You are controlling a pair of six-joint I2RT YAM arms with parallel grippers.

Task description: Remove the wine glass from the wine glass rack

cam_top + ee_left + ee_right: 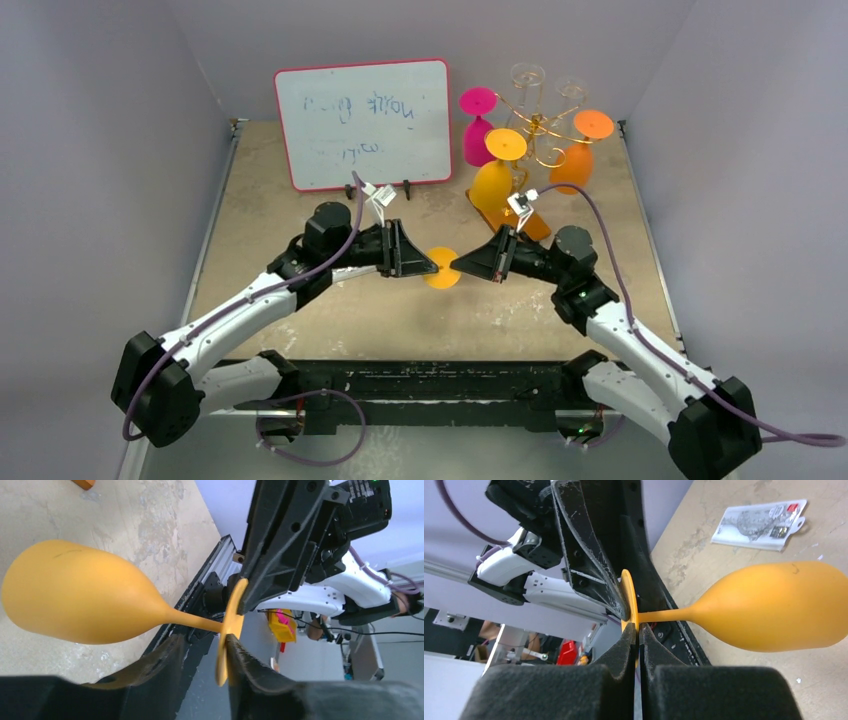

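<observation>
Meeting over the middle of the desk (300,200), toward its near edge, two arms share one orange-yellow wine glass (75,600). It is off the wine glass rack (537,125) and well apart from it.

From above we make out little more than an orange round between the fingertips, with the bowl largely hidden. In the right wrist view the picture's edge cuts off the end of the bowl. The bowl is opaque and its mouth faces no camera, so we cannot say whether anything is inside. Nor can we tell whether the bowl touches the desk.

The right gripper (638,630) is pressed together on the rim of the glass's flat foot. The left gripper (428,264) is slightly open and straddles that same foot. One pad lies against the disc, while the other stands short of it on the stem side.

At the far right corner of the desk the rack carries five glasses hung foot-up: a pink one (478,125), a yellow-orange one (497,170), a deeper orange one (580,150) and two clear ones (527,80). The clear pair are faint against the wall.

A red-framed whiteboard (363,122) stands along the far edge, and its faint writing is unreadable to us. A small clear packet (761,522) lies flat on the desk beyond the bowl, its contents too blurred to name.
</observation>
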